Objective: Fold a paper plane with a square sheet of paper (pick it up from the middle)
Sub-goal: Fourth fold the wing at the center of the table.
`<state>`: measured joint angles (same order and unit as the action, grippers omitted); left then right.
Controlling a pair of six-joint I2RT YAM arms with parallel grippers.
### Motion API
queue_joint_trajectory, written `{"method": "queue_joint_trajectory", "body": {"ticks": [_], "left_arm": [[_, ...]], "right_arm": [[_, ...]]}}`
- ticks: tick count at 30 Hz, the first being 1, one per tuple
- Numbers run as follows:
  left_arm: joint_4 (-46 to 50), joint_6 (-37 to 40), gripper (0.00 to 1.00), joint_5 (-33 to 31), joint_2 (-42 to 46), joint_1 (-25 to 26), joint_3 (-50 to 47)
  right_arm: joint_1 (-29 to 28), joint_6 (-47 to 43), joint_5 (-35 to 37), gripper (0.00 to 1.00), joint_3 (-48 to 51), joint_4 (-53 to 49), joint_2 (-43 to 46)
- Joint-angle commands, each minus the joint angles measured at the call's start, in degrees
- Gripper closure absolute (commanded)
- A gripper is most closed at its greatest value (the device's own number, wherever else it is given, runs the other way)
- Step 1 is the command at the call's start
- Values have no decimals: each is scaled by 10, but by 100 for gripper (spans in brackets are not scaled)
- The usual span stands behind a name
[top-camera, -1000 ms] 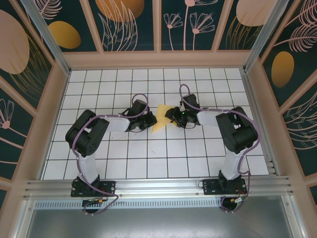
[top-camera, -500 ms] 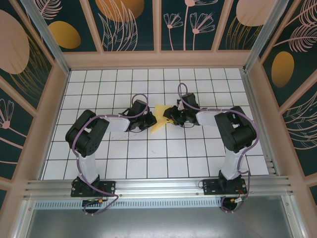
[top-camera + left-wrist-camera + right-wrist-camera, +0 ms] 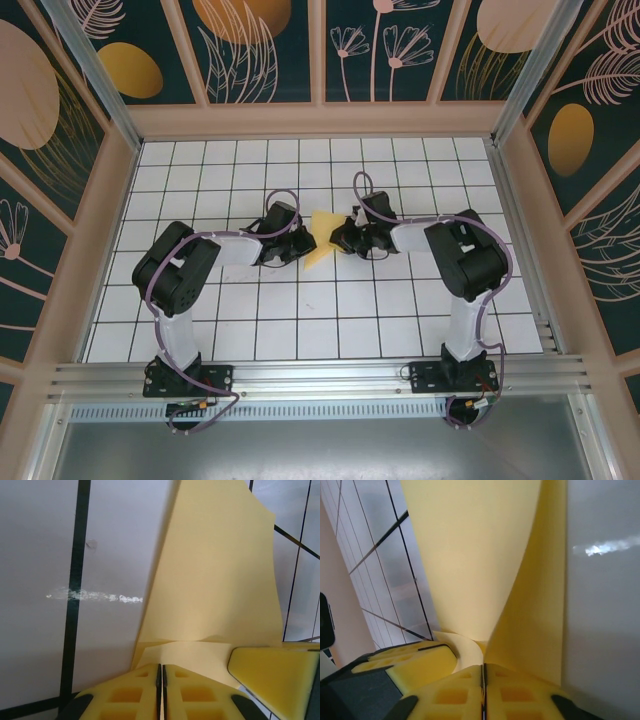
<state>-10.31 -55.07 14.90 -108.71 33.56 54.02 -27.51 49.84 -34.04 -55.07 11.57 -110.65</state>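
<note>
The square sheet of paper (image 3: 320, 243) lies mid-table, folded into a broad pointed wedge, its tip toward the front. My left gripper (image 3: 303, 244) meets it from the left and is shut, its yellow pads pressed together on the paper's near flap (image 3: 192, 655). From the right, my right gripper (image 3: 339, 238) is shut on a raised fold of the paper (image 3: 470, 565), which rises straight from its pads. In the left wrist view my left gripper (image 3: 160, 672) has the right one's fingertip (image 3: 275, 675) close beside it. The left fingertip (image 3: 415, 665) sits beside my right gripper (image 3: 483, 672).
The white grid table (image 3: 300, 330) is walled in by a wooden frame (image 3: 320, 120). A metal rail (image 3: 320, 378) runs along the near edge by the arm bases. A scuff mark (image 3: 95, 596) shows on the tile left of the paper.
My right gripper has shifted slightly left and closed its jaws on the paper. The paper now looks narrower. The left gripper has stayed in place, shut.
</note>
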Motion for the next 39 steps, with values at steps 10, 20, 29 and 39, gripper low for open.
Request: {"method": "queue_joint_trajectory", "body": {"ticks": [10, 20, 29, 39], "left_arm": [[56, 124, 71, -77, 131, 0, -3], [-54, 260, 18, -111, 230, 0, -97], [-249, 330, 2, -69, 253, 0, -209], [-421, 421, 2, -8, 192, 0, -273]], "right_arm": [[-8, 45, 144, 100, 10, -83, 130], [-58, 127, 258, 100, -37, -212, 166], [-88, 210, 261, 100, -86, -237, 102], [-98, 300, 257, 100, -132, -252, 58]]}}
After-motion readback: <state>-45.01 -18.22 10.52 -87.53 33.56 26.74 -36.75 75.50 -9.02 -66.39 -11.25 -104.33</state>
